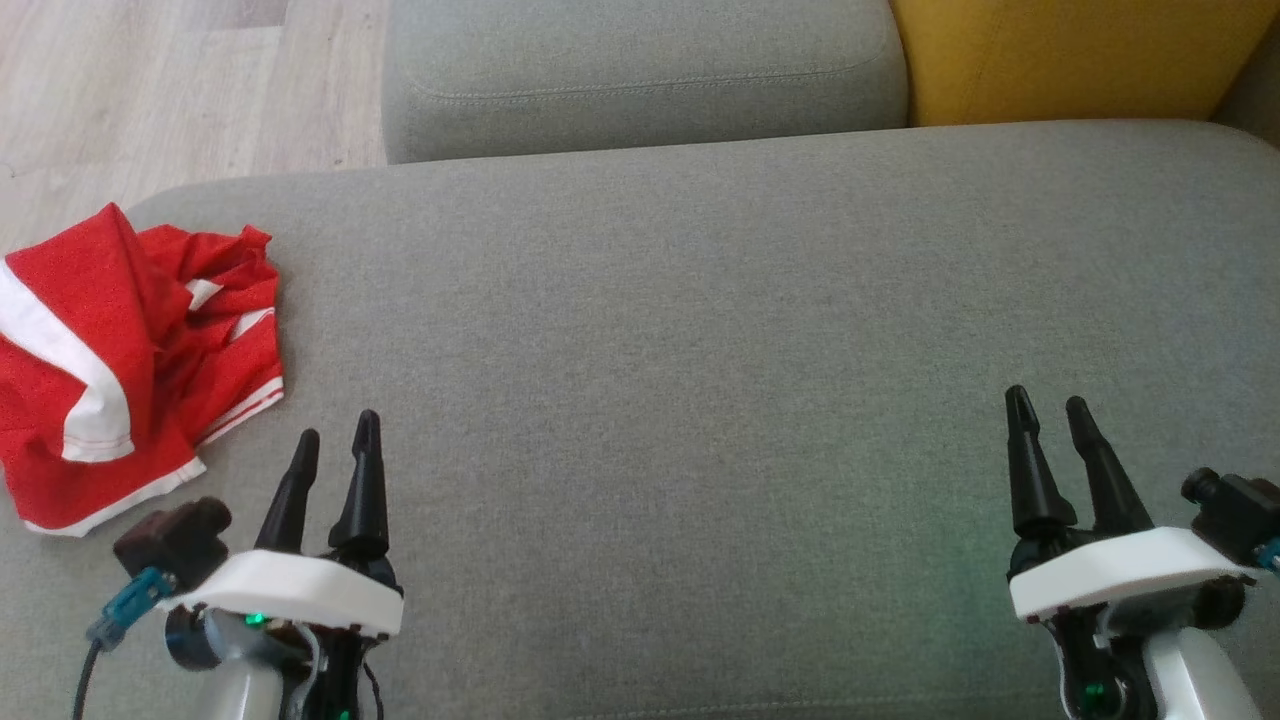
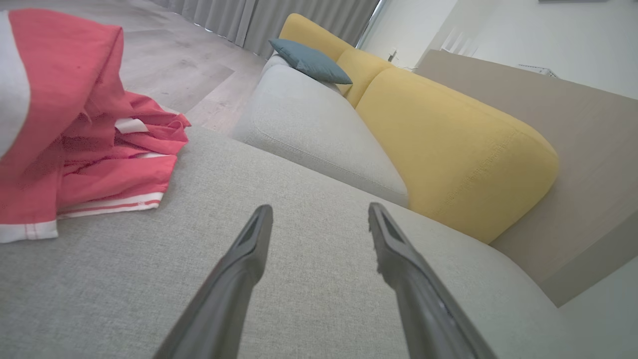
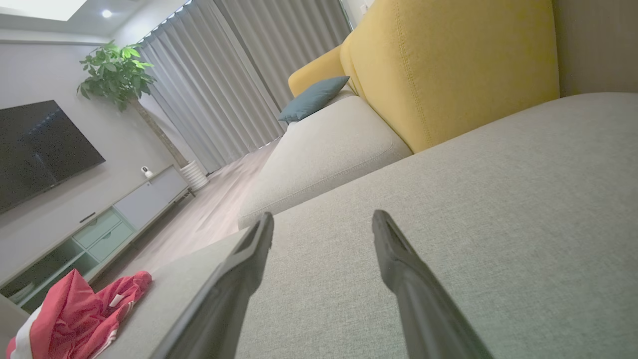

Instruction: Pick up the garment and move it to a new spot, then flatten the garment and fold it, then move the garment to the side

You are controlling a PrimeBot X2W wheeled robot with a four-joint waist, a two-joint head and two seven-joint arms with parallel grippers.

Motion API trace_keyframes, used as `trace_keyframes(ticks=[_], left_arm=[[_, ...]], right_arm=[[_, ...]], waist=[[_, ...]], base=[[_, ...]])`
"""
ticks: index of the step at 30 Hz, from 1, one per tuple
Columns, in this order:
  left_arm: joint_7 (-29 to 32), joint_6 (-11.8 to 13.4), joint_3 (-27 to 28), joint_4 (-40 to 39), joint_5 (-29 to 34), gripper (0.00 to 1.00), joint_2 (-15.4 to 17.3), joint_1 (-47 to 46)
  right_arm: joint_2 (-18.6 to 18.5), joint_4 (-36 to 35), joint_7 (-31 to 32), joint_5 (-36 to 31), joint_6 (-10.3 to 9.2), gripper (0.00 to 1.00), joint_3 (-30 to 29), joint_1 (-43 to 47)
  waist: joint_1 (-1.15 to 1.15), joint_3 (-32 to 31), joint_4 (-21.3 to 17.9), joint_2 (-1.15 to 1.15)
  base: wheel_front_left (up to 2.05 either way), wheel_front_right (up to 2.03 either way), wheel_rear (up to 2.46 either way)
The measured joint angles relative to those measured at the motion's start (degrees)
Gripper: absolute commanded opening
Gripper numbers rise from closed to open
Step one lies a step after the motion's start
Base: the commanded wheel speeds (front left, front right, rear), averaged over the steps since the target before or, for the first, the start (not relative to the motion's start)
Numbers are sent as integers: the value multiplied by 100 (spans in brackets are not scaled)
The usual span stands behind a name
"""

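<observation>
A red garment (image 1: 120,360) with white trim lies crumpled at the left end of the grey sofa seat (image 1: 700,330). My left gripper (image 1: 335,435) hovers open just to its right, nothing between its fingers. In the left wrist view the garment (image 2: 75,134) bunches up at the left, and the left gripper (image 2: 319,212) points past it over bare cushion. Far to the right, my right gripper (image 1: 1045,400) is open and empty above the seat. The right wrist view shows the right gripper (image 3: 323,219) open, with the garment (image 3: 79,309) at the far lower left.
A second grey seat cushion (image 1: 640,70) lies beyond the seat, with a yellow back cushion (image 1: 1070,55) to its right. Wooden floor (image 1: 150,90) drops away at the upper left. A blue pillow (image 2: 311,62), a TV unit (image 3: 99,224) and a plant (image 3: 117,75) stand farther off.
</observation>
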Motion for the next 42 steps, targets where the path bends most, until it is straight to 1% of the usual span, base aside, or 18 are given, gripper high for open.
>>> trace_keyframes(ticks=[13, 22, 32, 40, 42], left_arm=[[-244, 148, -35, 45, 847, 100, 11, 9], [-369, 198, -79, 170, 1429, 100, 12, 25], [-528, 255, -179, 274, 1980, 100, 10, 26], [-652, 349, -191, 313, 2458, 100, 10, 26], [-654, 348, -191, 320, 2488, 100, 9, 26]], right_arm=[[8, -49, -136, -804, 1, 100, 38, 6], [21, -48, -238, -1328, 1, 100, 63, 9], [58, -7, -359, -1819, 1, 100, 102, 17], [113, 8, -463, -2290, 1, 100, 134, 19], [130, 15, -463, -2318, 1, 100, 135, 19]], waist=[[0, -9, -9, 0], [0, 0, -10, 0], [0, 7, -12, 0], [0, 9, -21, 0], [0, 11, -24, 0]], base=[[0, 0, 0], [0, 0, 0], [0, 0, 0], [0, 0, 0], [0, 0, 0]])
